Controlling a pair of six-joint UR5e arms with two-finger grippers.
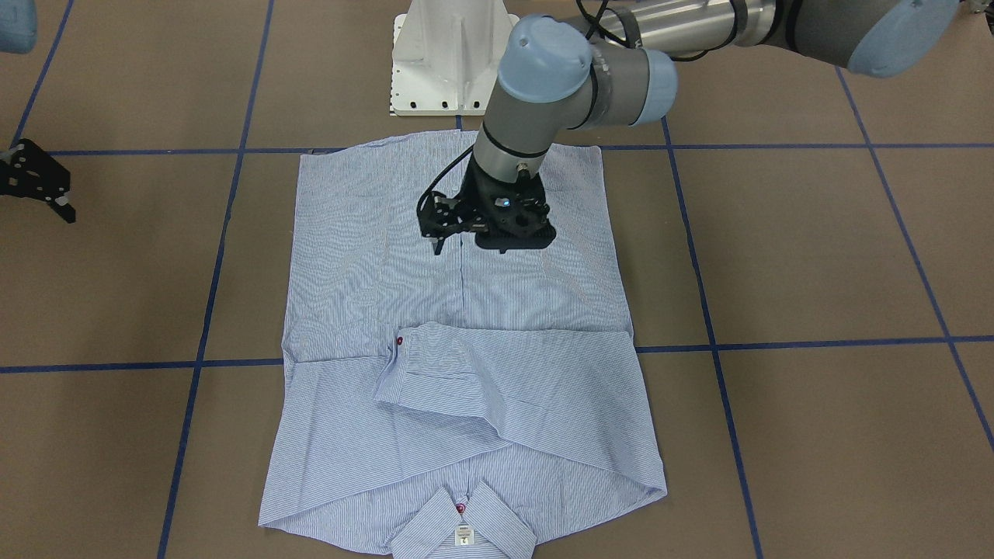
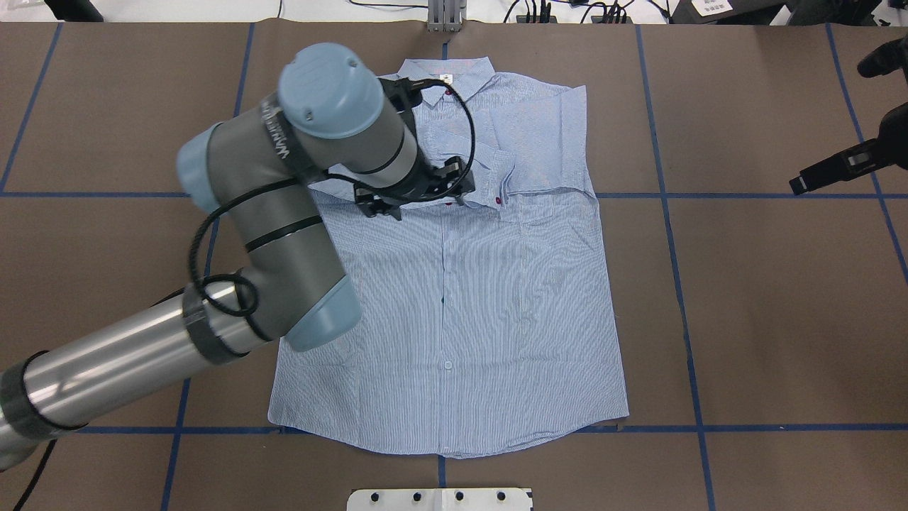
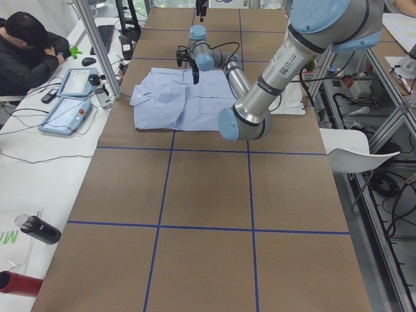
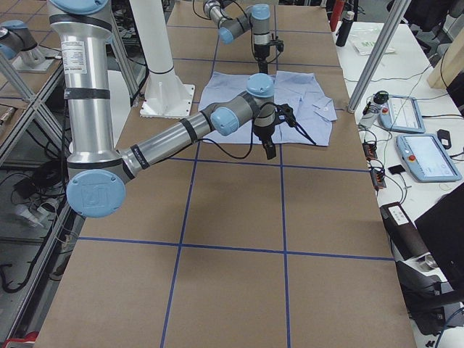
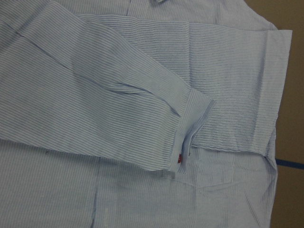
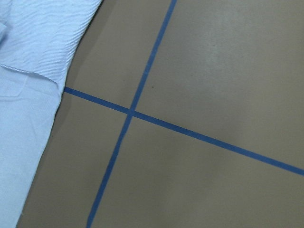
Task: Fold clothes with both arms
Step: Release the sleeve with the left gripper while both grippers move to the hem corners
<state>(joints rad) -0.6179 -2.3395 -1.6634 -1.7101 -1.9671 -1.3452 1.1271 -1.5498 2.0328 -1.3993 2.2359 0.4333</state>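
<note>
Well, the striped shirt (image 1: 458,310) is lying flat on the worktop (image 1: 815,248), sleeves (image 1: 466,373) folded in. The left end effector (image 1: 466,233) is hovering above it, seemingly empty, opening hidden, likely lining up the next fold.

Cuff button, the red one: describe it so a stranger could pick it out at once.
Find the striped shirt lying flat on the brown table. One sleeve is folded across its chest. The cuff button sits at that sleeve's end, red like another by the collar, but away from the neck.
</note>
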